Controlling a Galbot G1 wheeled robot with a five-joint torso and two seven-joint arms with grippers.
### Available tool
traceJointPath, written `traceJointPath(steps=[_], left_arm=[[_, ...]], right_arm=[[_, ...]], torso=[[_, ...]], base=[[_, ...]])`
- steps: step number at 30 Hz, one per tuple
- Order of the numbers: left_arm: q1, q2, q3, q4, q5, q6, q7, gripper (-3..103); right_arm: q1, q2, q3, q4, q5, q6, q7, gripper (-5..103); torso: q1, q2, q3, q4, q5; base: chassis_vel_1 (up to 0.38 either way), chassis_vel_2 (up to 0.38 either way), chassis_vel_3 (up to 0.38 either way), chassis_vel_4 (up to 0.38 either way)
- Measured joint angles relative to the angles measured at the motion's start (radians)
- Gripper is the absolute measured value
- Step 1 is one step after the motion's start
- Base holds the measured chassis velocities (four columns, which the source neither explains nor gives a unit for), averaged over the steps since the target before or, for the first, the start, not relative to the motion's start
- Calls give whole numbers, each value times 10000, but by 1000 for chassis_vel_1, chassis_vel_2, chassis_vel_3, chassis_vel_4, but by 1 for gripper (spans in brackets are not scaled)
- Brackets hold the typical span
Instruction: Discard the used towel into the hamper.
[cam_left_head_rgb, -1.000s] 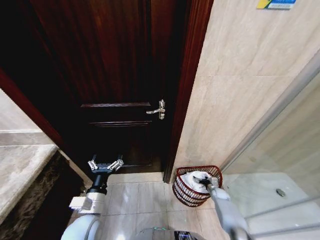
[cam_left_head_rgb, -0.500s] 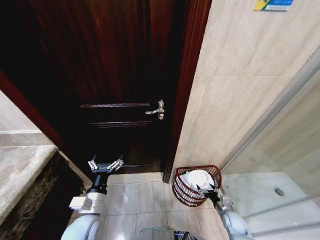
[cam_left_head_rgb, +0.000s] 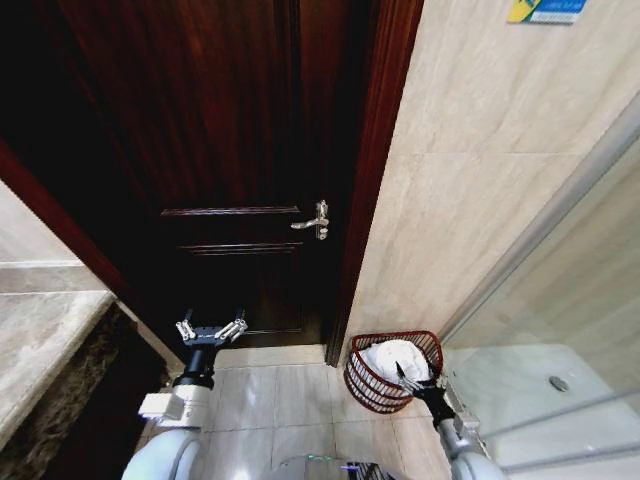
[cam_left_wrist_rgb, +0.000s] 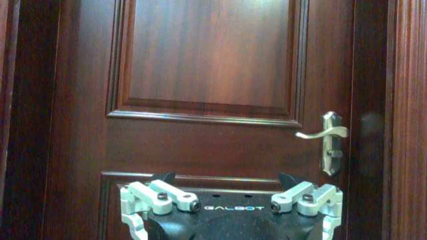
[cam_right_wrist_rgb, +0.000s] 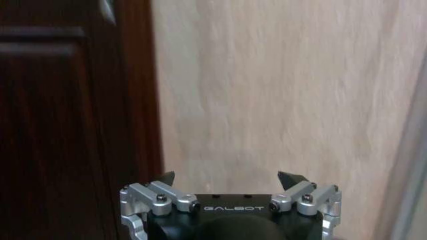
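**A:** Start at the left. What do you see?

**B:** A stone counter (cam_left_head_rgb: 40, 340) at the left edge, then the left gripper (cam_left_head_rgb: 211, 331) held out low in front of the dark wooden door (cam_left_head_rgb: 230, 150). Its fingers are spread wide with nothing between them. In the left wrist view the left gripper (cam_left_wrist_rgb: 231, 182) points straight at the door panel, with the silver door handle (cam_left_wrist_rgb: 325, 136) off to one side.

**A:** And moving right?

**B:** The door handle (cam_left_head_rgb: 315, 222) sits near the door's edge, then the red-brown frame, then the beige tiled wall (cam_left_head_rgb: 480, 180). At the foot of that wall, on the floor tiles, stands the hamper (cam_left_head_rgb: 375, 385). The white towel (cam_left_head_rgb: 390, 357) lies bunched inside it.

**A:** The right arm?

**B:** The right gripper (cam_left_head_rgb: 413, 379) is raised well above the hamper and the towel, not gripping anything. In the right wrist view the right gripper (cam_right_wrist_rgb: 231, 180) faces the wall, fingertips well apart and empty.

**A:** Further right?

**B:** A glass shower screen (cam_left_head_rgb: 560, 300).
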Motion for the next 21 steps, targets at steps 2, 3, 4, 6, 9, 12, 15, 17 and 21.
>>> traceJointPath(steps=[2, 3, 4, 6, 9, 12, 15, 17, 21], left_arm=[[0, 0, 0, 0, 0, 0, 0, 100], [0, 0, 0, 0, 0, 0, 0, 100], [0, 0, 0, 0, 0, 0, 0, 100], [0, 0, 0, 0, 0, 0, 0, 100], [0, 1, 0, 0, 0, 0, 0, 100], [0, 1, 0, 0, 0, 0, 0, 100], [0, 1, 0, 0, 0, 0, 0, 100], [0, 0, 0, 0, 0, 0, 0, 100], [0, 1, 0, 0, 0, 0, 0, 100]], right_arm=[[-370, 235, -227, 929, -261, 147, 149, 100], [-499, 296, -302, 1247, -374, 212, 192, 100], [-499, 296, -302, 1247, -374, 212, 192, 100], [-735, 391, -424, 1935, -609, 376, 278, 100], [-860, 430, -475, 2387, -693, 439, 333, 100], [-930, 439, -487, 2828, -719, 456, 374, 100], [-934, 397, -456, 3126, -711, 460, 405, 100], [-940, 369, -412, 3314, -637, 513, 482, 100], [-956, 431, -473, 3505, -627, 525, 499, 100]], torso=[[3, 4, 3, 0, 2], [5, 5, 4, -1, 1], [5, 5, 4, -1, 1], [6, 8, 6, -1, 2], [6, 10, 7, -1, 2], [7, 13, 8, -1, 1], [8, 16, 10, -1, 4], [9, 18, 12, -1, 4], [10, 20, 13, -1, 3]], base=[[0, 0, 0, 0], [0, 0, 0, 0], [0, 0, 0, 0], [0, 0, 0, 0], [0, 0, 0, 0], [0, 0, 0, 0], [0, 0, 0, 0], [0, 0, 0, 0], [0, 0, 0, 0]])
